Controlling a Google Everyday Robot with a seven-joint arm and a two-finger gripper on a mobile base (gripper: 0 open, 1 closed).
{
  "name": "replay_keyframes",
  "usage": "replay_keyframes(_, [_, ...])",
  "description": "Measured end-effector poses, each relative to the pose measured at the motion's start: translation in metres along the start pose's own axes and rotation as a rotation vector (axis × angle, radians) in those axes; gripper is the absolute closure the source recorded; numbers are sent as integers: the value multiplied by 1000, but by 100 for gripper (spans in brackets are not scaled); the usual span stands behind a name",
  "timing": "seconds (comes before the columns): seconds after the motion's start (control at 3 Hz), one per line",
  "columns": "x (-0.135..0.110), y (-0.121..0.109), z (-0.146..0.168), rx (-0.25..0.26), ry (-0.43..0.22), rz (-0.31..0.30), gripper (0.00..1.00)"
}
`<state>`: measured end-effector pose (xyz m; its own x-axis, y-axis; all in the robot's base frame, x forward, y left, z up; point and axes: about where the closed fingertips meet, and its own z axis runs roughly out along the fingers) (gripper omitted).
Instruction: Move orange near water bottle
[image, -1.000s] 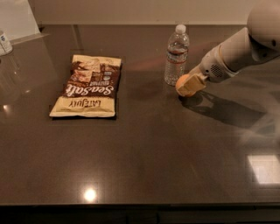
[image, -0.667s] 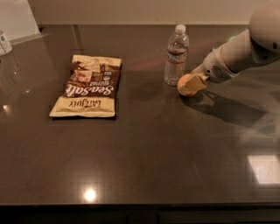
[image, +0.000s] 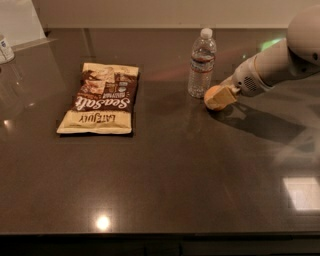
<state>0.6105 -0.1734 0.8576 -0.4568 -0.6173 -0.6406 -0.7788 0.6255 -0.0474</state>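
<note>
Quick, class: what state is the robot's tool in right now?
Tool: opening, letting go of the orange, down close beside the bottle.

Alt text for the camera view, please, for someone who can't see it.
The robot's gripper is letting go of an orange on the dark table, close beside an upright water bottle. A snack bag lies flat farther off on the bottle's other side.

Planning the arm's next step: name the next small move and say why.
Probably finish opening and let go: the gripper, right of centre, is letting go of the orange on the table, just right of the water bottle and close to its base.
</note>
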Motion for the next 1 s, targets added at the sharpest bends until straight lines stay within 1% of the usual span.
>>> replay_keyframes(0.33, [-2,0,-1,-8,-36,-1,17])
replay_keyframes(0.67, [-2,2,0,-11,-36,-2,0])
replay_keyframes(1.0, [-2,2,0,-12,-36,-2,0])
